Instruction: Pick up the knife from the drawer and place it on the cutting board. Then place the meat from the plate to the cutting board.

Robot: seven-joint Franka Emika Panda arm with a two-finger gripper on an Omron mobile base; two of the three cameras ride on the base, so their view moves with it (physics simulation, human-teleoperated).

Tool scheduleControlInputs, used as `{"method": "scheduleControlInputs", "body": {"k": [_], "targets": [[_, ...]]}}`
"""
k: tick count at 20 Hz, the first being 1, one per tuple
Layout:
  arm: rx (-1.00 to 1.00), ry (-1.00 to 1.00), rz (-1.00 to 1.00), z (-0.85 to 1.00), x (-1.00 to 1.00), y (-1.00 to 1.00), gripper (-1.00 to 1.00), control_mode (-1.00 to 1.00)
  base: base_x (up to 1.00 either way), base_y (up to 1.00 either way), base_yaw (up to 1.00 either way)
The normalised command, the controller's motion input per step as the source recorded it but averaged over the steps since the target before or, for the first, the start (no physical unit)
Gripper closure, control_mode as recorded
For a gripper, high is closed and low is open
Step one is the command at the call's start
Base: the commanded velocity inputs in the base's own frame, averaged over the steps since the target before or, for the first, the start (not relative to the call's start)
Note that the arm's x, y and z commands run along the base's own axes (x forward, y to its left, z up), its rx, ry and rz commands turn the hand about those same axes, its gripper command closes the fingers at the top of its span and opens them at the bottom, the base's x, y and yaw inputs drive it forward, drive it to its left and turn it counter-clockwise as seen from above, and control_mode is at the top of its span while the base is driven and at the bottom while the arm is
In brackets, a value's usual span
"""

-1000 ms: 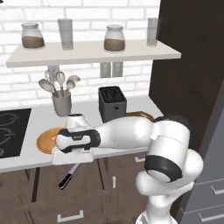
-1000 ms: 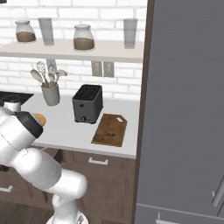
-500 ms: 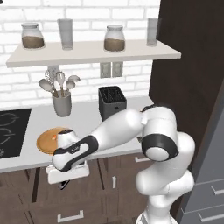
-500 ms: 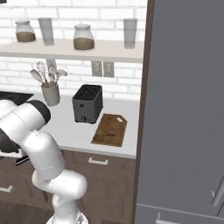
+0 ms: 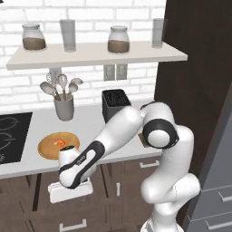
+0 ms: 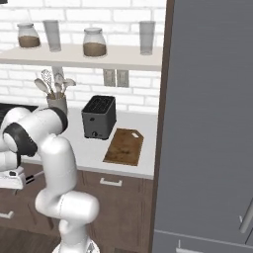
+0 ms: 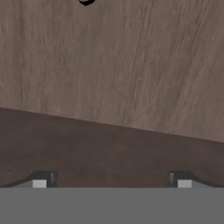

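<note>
My gripper (image 5: 69, 194) hangs low in front of the cabinets, below the counter edge, at the left. In the hand view my gripper (image 7: 110, 183) is open, its fingertips (image 7: 39, 181) wide apart, with nothing between them. It faces a grey-brown wooden surface with a darker band nearer. A small black rounded shape (image 7: 86, 1) touches the top edge; it may be the knife's handle. A dark slim stub (image 6: 32, 177) sticks out beside the hand. The meat (image 5: 59, 143) lies on the plate (image 5: 47, 149). The cutting board (image 6: 124, 146) lies right of the toaster.
A black toaster (image 6: 99, 117) stands at the back of the counter (image 5: 27, 127), and a grey holder with spoons and ladles (image 5: 63, 106) to its left. A black stove top (image 5: 9, 136) is at the far left. Jars and glasses stand on the shelf (image 5: 90, 53).
The arm has swung down and left, from counter-edge height to below the counter. The hand now covers the spot where the knife showed a second ago.
</note>
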Motion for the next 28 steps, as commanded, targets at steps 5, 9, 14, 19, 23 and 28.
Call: {"method": "scheduleControlInputs", "body": {"k": [5, 9, 14, 19, 23, 28], "targets": [[-0.01, 0.04, 0.0, -0.14, -0.31, 0.0, -1.0, -1.0, 0.0, 0.0, 0.0], [0.0, 0.13, 0.0, 0.0, -0.47, 0.0, -1.0, -1.0, 0.0, 0.0, 0.0], [0.0, 0.19, 0.02, 0.0, -0.65, 0.04, -1.0, -1.0, 0.0, 0.0, 0.0], [0.0, 0.19, 0.01, 0.0, -0.71, 0.0, -1.0, -1.0, 0.0, 0.0, 0.0], [0.0, 0.16, 0.02, 0.0, -0.74, 0.0, -1.0, -1.0, 0.0, 0.0, 0.0], [0.0, 0.04, 0.02, 0.01, -0.64, 0.0, -1.0, -1.0, 0.0, 0.0, 0.0]]}}
